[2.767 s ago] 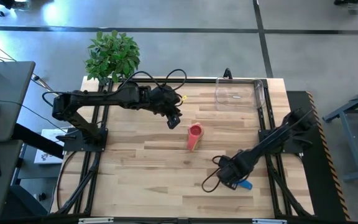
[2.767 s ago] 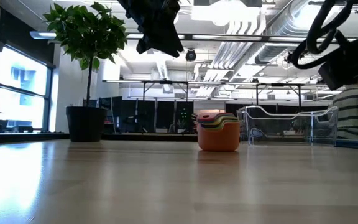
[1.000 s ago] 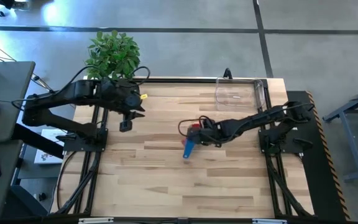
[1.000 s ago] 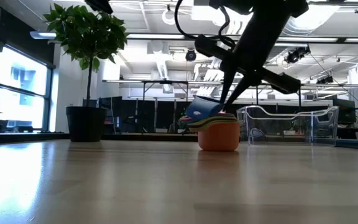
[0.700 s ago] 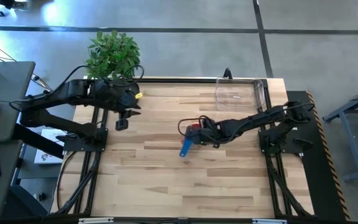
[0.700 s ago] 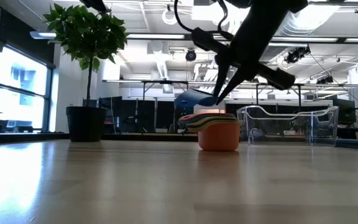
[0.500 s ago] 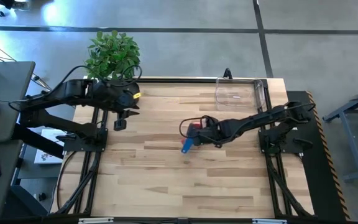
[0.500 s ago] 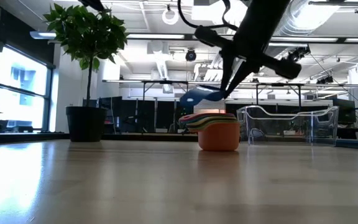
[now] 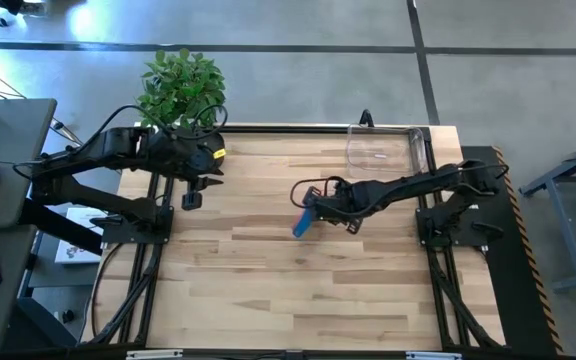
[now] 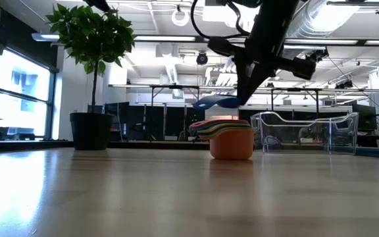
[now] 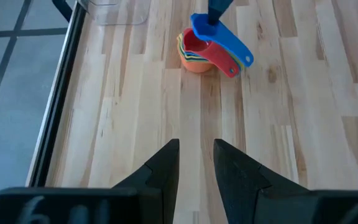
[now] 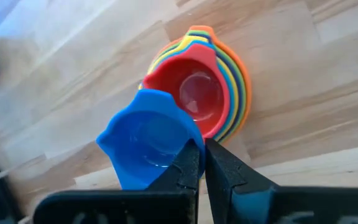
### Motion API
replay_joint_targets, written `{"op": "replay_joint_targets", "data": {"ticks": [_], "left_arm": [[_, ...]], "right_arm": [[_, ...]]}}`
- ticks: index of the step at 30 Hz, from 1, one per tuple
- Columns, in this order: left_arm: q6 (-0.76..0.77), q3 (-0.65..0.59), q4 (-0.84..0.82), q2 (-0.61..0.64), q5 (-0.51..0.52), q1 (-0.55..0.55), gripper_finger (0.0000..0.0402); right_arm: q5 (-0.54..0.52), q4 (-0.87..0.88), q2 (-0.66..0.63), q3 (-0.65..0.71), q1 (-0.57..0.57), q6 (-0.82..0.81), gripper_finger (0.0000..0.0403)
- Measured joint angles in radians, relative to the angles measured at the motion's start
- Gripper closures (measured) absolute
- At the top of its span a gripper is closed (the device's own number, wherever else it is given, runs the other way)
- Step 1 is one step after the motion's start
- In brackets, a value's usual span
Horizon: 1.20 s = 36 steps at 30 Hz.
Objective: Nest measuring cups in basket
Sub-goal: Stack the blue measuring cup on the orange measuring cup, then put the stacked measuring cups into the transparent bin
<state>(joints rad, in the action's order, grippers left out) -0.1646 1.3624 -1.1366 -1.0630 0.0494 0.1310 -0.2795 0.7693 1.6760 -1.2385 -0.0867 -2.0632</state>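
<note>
— At mid-bench, where are the cups sitting?

— I'm seeing the stack of nested cups standing on the bare wood, orange one outermost and the red cup innermost. I'm holding the blue cup in the air just above and beside that stack, its bowl clear of the red one.

— How is your right claw gripping?

— It's pinching tight on the blue cup's rim, fingers nearly touching.

— And the basket?

— It's resting at the bench's far edge, well apart from the stack; I'm not making out any cup inside it.

— Your other arm?

— My left claw is hanging over the bench's left side near the potted plant, fingers a little apart, holding nothing.
</note>
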Motion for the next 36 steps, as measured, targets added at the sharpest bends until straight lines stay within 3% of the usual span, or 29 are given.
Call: {"op": "replay_joint_targets", "data": {"ticks": [10, 21, 28, 36], "left_arm": [[-0.03, 0.0, -0.024, 0.0, 0.0, 0.0, 0.0312], [-0.03, 0.0, -0.024, 0.0, 0.0, 0.0, 0.0312], [-0.024, 0.0, -0.027, 0.0, -0.001, 0.0, 0.0312], [-0.015, 0.0, -0.05, 0.0, -0.001, 0.0, 0.0312]], "right_arm": [[0.05, 0.033, 0.0, 0.0, 0.043, -0.024, 0.0401], [0.078, 0.036, 0.0, 0.001, 0.05, -0.024, 0.036], [0.075, 0.049, 0.0, 0.002, 0.05, -0.018, 0.0356], [-0.05, -0.189, 0.0, 0.002, 0.047, 0.276, 0.0355]]}}
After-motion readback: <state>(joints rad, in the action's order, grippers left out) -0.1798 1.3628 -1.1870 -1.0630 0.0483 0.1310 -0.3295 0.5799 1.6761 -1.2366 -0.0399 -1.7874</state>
